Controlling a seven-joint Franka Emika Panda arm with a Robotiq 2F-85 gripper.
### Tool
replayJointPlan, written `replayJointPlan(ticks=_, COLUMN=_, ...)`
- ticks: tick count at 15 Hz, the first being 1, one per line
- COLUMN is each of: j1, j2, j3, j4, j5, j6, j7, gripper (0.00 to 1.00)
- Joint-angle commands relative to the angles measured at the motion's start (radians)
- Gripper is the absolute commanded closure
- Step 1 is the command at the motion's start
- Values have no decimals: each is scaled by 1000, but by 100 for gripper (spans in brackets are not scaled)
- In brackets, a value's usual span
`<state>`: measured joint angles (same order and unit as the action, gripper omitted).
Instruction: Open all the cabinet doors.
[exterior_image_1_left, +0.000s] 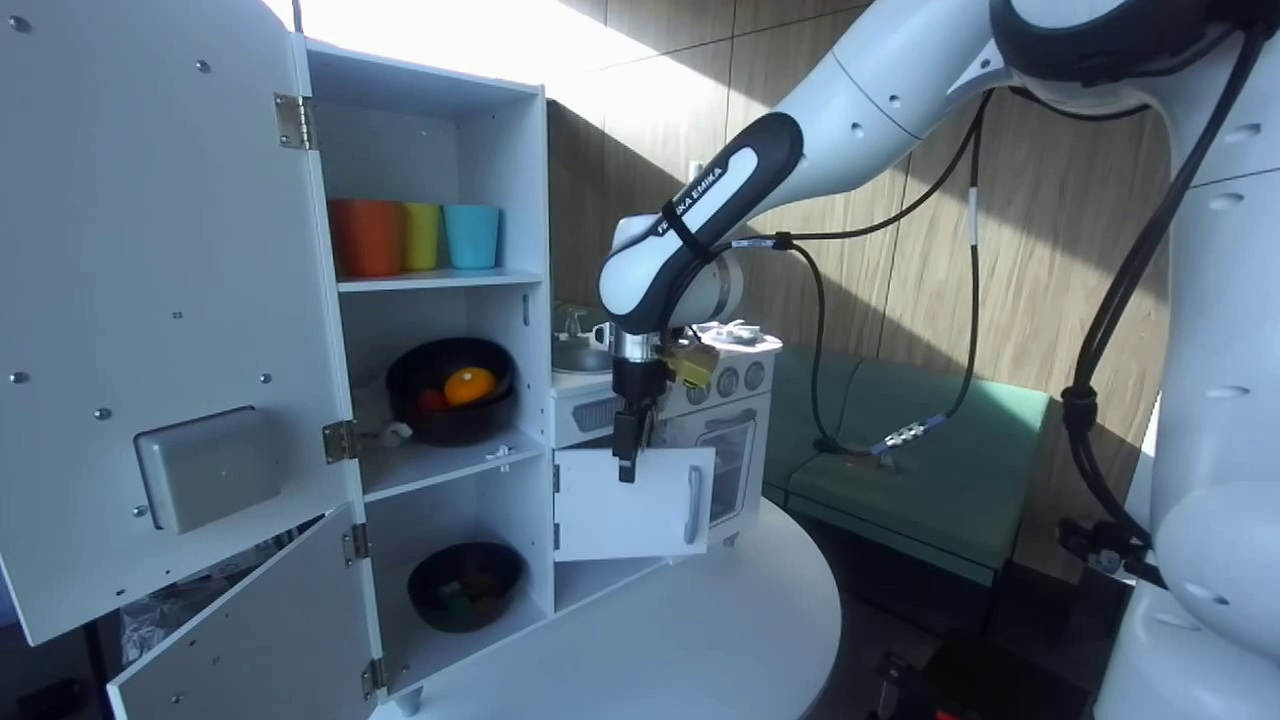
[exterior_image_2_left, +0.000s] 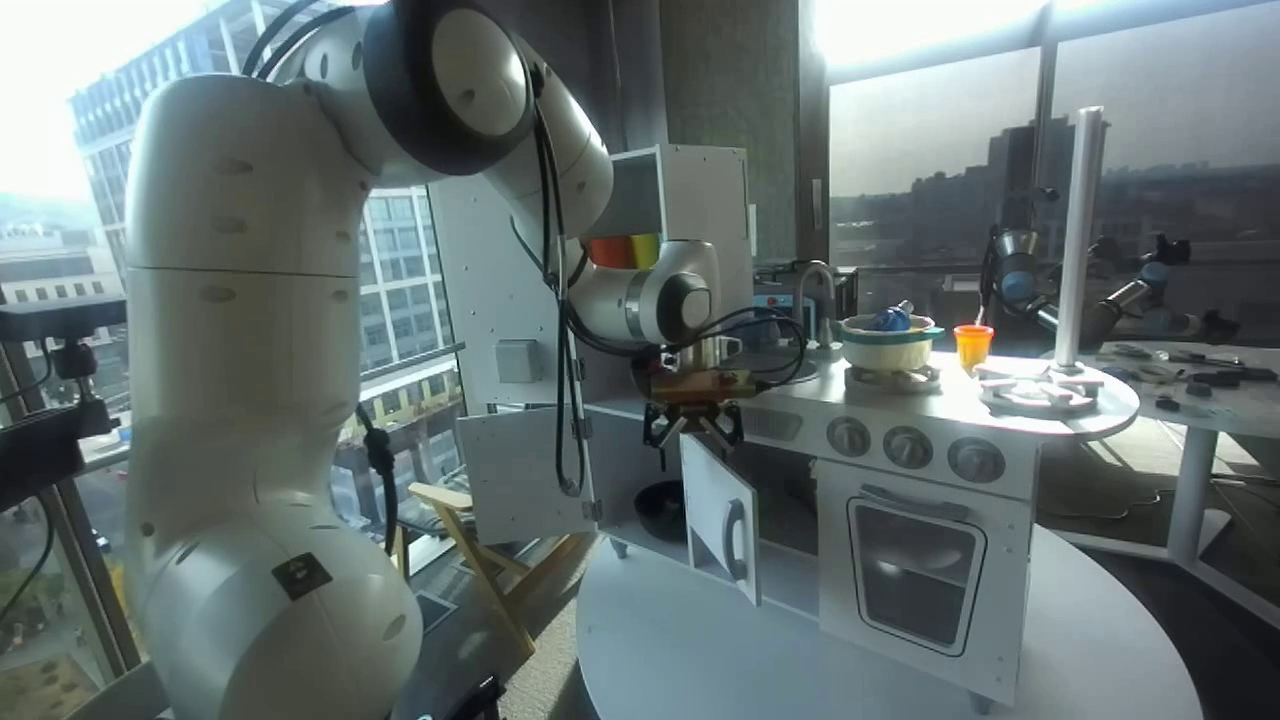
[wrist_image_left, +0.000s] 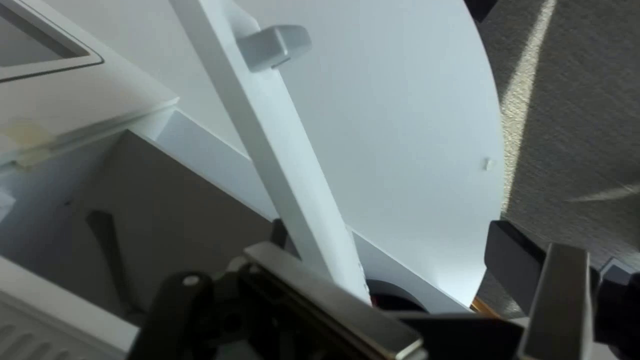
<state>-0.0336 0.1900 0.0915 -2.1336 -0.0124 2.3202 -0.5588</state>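
Observation:
The small white door (exterior_image_1_left: 620, 510) under the sink stands part open, its grey handle (exterior_image_1_left: 693, 505) on its outer face; it also shows in an exterior view (exterior_image_2_left: 712, 500) and the wrist view (wrist_image_left: 280, 140). My gripper (exterior_image_1_left: 637, 452) is open at this door's top edge. In the wrist view the gripper (wrist_image_left: 397, 245) has its fingers wide apart, with the door between them, nearer one finger. An exterior view shows the gripper (exterior_image_2_left: 697, 450) spread over the door's top. The tall cabinet's upper door (exterior_image_1_left: 150, 250) and lower door (exterior_image_1_left: 270, 630) stand open. The oven door (exterior_image_2_left: 905, 570) is shut.
Cups (exterior_image_1_left: 372, 238) and black bowls (exterior_image_1_left: 465, 585) stand on the tall cabinet's shelves. A pot (exterior_image_2_left: 885, 345) and an orange cup (exterior_image_2_left: 972, 345) stand on the stove top. The toy kitchen stands on a round white table (exterior_image_1_left: 740, 630). A green bench (exterior_image_1_left: 920, 460) is behind.

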Motion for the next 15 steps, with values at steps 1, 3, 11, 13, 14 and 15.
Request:
replayJointPlan(ticks=1, j1=24, j2=-90, j3=35, j4=-37, j5=117, j6=-112, j7=4, gripper=0)
replayJointPlan(ticks=3, j1=39, j2=-118, j3=49, j4=-34, j5=198, j6=-212, j7=-9, gripper=0)
replayJointPlan(ticks=11, j1=109, j2=-274, j3=44, j4=-50, j5=200, j6=-230, j7=90, gripper=0)
replayJointPlan(ticks=13, j1=120, j2=-326, j3=45, j4=-63, j5=134, j6=-177, j7=145, gripper=0)
replayJointPlan(ticks=14, j1=123, j2=-350, j3=44, j4=-70, j5=100, j6=-157, j7=172, gripper=0)
replayJointPlan(ticks=15, j1=125, j2=-371, j3=44, j4=-78, j5=65, j6=-136, j7=207, gripper=0)
